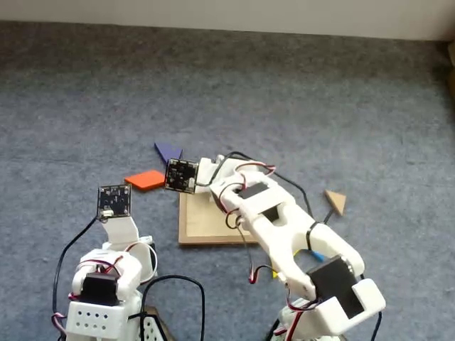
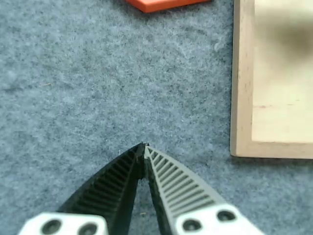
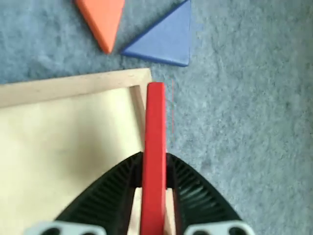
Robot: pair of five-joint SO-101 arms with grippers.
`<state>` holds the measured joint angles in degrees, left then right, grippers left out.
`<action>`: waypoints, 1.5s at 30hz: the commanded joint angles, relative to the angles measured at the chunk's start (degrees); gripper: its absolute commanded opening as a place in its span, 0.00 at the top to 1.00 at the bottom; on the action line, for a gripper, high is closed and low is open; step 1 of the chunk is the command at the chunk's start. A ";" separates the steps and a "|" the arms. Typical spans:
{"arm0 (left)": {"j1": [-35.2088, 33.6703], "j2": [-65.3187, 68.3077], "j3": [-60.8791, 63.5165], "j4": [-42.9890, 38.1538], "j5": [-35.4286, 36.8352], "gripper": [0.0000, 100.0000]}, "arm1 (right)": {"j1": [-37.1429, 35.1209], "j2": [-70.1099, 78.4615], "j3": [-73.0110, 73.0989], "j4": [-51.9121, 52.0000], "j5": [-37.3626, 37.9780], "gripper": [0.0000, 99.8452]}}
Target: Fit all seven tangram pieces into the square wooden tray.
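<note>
- Grey-blue carpet [image 1: 334, 99] with a short, fuzzy pile covers the whole work surface, edge to edge.
- A pale, plain strip [image 1: 227, 13], wall or board, runs along the carpet's far edge, meeting it in a straight line.

I am pinching a flat red tangram piece [image 3: 155, 112] on edge in my right gripper [image 3: 155, 161], along the rim of the square wooden tray [image 1: 202, 222] at its far left corner. Just beyond that corner, an orange parallelogram piece [image 1: 145, 180] is lying to the left and a blue triangular piece [image 1: 168, 150] farther back, both on the grey carpet [image 1: 320, 106]. A tan wooden triangle [image 1: 335, 202] is lying right of the tray, apart from it. My left gripper [image 2: 143, 149], fingers pressed together, is hanging left of the tray, level with its near left corner.
</note>
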<state>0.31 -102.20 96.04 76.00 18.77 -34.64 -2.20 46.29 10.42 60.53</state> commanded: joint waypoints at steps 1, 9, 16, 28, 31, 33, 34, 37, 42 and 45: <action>0.66 -1.63 1.10 0.18 -0.26 0.99 | -0.40 -3.21 0.31 -1.19 0.62 0.84; 0.66 -1.63 1.10 0.18 -0.26 0.99 | 1.71 -4.09 1.54 -0.75 0.44 0.74; 0.66 -1.63 1.10 0.18 -0.26 0.99 | -0.40 -15.69 5.23 6.37 -0.26 0.73; 0.66 -1.63 1.10 0.18 -0.26 0.99 | -2.42 -40.04 5.41 29.41 -18.99 0.74; 0.66 -1.63 1.10 0.18 -0.26 0.99 | -0.92 -40.31 5.41 34.59 -23.74 0.74; 0.66 -1.63 1.10 0.18 -0.26 0.99 | 1.10 -40.31 5.32 37.14 -26.81 0.78; 0.66 -1.63 1.10 0.18 -0.26 0.99 | 2.07 -40.31 5.32 38.02 -27.78 0.81; 0.66 -1.63 1.10 0.18 -0.26 0.99 | 6.55 -40.31 5.32 41.71 -28.66 0.92; 0.66 -1.63 1.10 0.18 -0.26 0.99 | 12.18 -40.31 5.49 52.70 -28.92 0.94; 0.66 -1.63 1.10 0.18 -0.26 0.99 | 12.70 -40.31 5.49 57.36 -34.81 0.94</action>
<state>0.31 -102.20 96.04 76.00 18.77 -23.30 -40.35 52.70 63.60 30.20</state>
